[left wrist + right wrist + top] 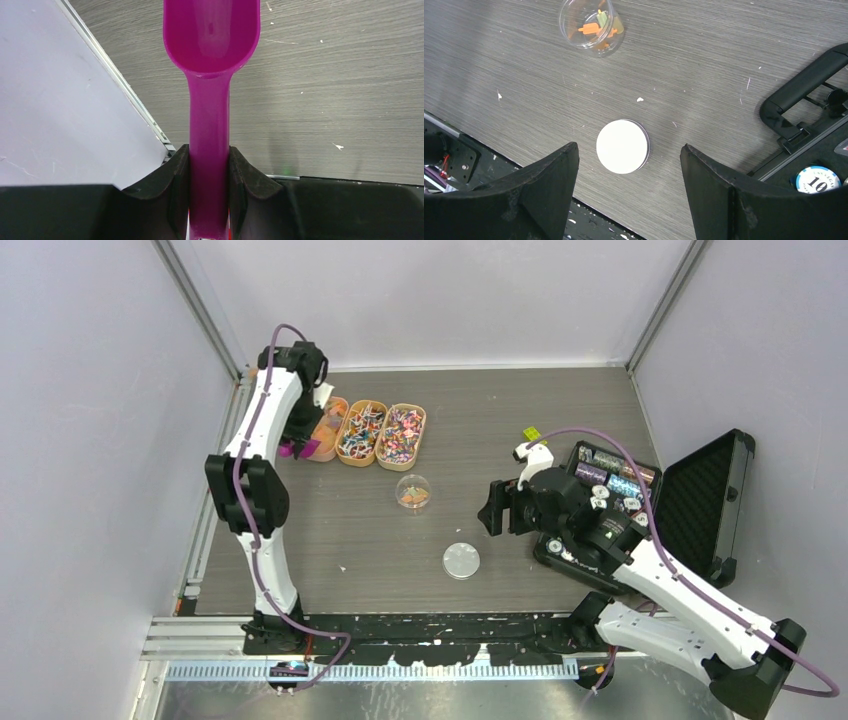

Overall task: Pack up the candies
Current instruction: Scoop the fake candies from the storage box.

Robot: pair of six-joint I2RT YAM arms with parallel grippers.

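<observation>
Looking across the desk (520, 440), I see the candies (362, 430) heaped in three tan trays (381, 436) at the far left — orange in the left one, mixed colours in the other two — with a few more already in the open jar (589, 25) mid-desk. They look tiny, light and loose, and their wrappers are probably slick. Pinching one at a time would be fiddly, so I'd judge they are best taken in bulk, with a scoop dug under the heap and kept level.

The left end effector (209, 170) is pinching the stiff magenta scoop (210, 40) by its handle, bowl empty, just beside the orange tray. The right end effector (628, 150) hangs spread wide near the white lid (622, 146), touching nothing.
</observation>
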